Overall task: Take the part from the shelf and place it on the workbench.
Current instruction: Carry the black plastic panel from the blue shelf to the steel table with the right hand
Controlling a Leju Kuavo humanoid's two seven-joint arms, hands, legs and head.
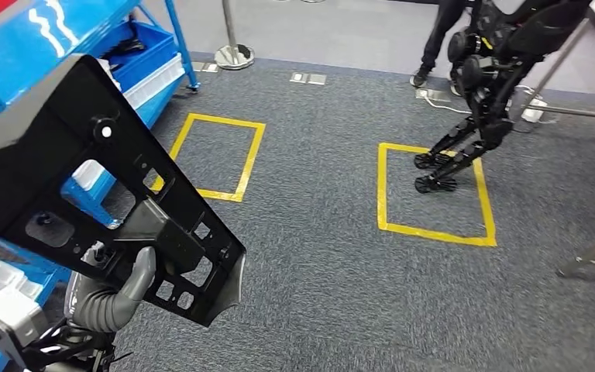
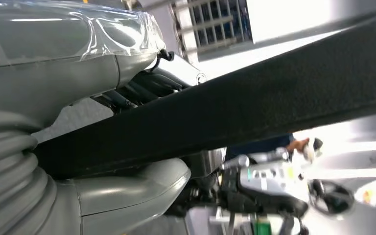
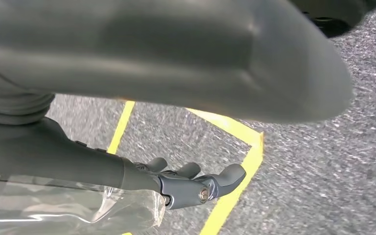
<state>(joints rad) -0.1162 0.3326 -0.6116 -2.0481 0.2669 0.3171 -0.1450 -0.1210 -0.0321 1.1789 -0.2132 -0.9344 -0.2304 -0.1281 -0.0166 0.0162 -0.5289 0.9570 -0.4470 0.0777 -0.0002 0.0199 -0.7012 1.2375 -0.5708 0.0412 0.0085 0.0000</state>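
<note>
One part (image 1: 101,194) matters here, the big black plastic panel with cut-outs, and you have it off the shelf, held up at a tilt on the near left with your left hand (image 1: 120,294) clamped on its lower edge, thumb on one face and fingers behind. In the left wrist view the panel's edge (image 2: 235,112) runs straight through that grip. Your right hand (image 3: 191,183) hangs over the carpet with its fingers loosely apart and nothing in them. The carry looks well under way but only the workbench's legs and edge are in sight at the right, so keep the grip firm and the panel clear of the blue shelf (image 1: 62,31) just beside it on the left as you turn; such a wide, one-handed load will likely swing. Underfoot is grey carpet (image 1: 318,271) with two yellow taped boxes (image 1: 213,155), and another robot (image 1: 480,101) stands in the far right box with a person behind it, so steer wide of them.
</note>
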